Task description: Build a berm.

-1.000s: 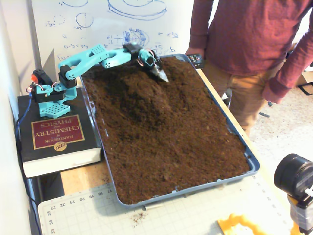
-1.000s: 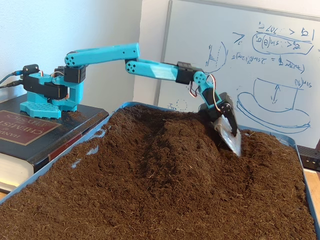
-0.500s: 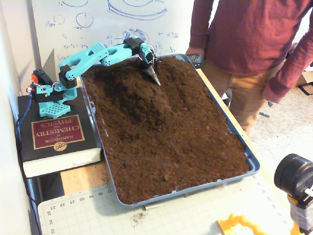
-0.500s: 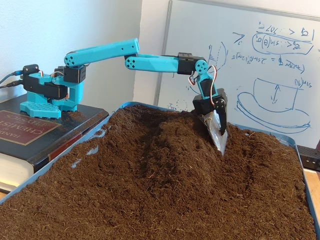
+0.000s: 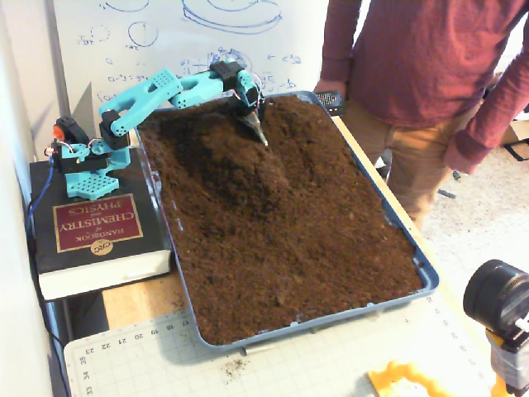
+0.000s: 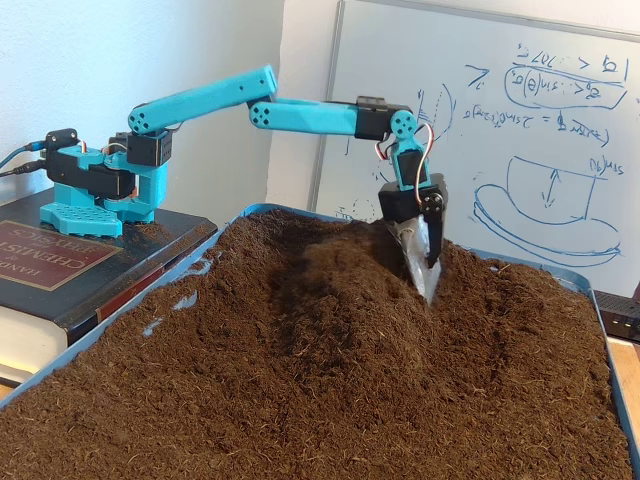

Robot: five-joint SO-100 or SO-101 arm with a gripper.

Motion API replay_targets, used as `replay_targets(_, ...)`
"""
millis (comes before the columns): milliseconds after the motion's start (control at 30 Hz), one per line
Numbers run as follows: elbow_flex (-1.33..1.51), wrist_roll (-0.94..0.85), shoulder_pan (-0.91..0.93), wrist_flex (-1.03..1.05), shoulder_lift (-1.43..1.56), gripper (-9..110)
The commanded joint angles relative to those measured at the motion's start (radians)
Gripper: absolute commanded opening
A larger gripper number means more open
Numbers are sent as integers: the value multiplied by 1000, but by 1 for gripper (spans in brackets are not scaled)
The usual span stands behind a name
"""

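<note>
In a fixed view from above, the berm (image 5: pixel 223 161) is being seen as a raised ridge of dark crumbly soil running down the far left part of the blue tray (image 5: pixel 426 277), with flatter soil spread around it, and the gripper (image 5: pixel 257 132) is being pointed down at the ridge's far right flank; whether the jaws are apart or together cannot be told from here. The arm's base is being carried on a chemistry handbook (image 5: pixel 95 227) just beside the tray. In a fixed view from low at the side, the berm (image 6: pixel 330 300) is being shown rising toward the back, and the gripper (image 6: pixel 427 285) is being sunk tip-first into the soil at its right slope, the metal-looking jaws appearing pressed together into one wedge. The soil is being judged light, loose and quick to slump: nothing here is to be pinched, so it is better pushed or scraped from the flat side toward the crest.
</note>
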Motion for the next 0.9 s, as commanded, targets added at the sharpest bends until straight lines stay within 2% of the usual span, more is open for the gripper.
replay_targets(0,17,-3,25,52,149,0)
replay_targets(167,11,6,28,43,209,1)
replay_targets(300,9,12,54,-64,295,1)
replay_targets(533,12,0,143,-422,295,1)
replay_targets(733,14,-3,219,-767,109,0)
replay_targets(867,18,-5,256,-908,-21,0)
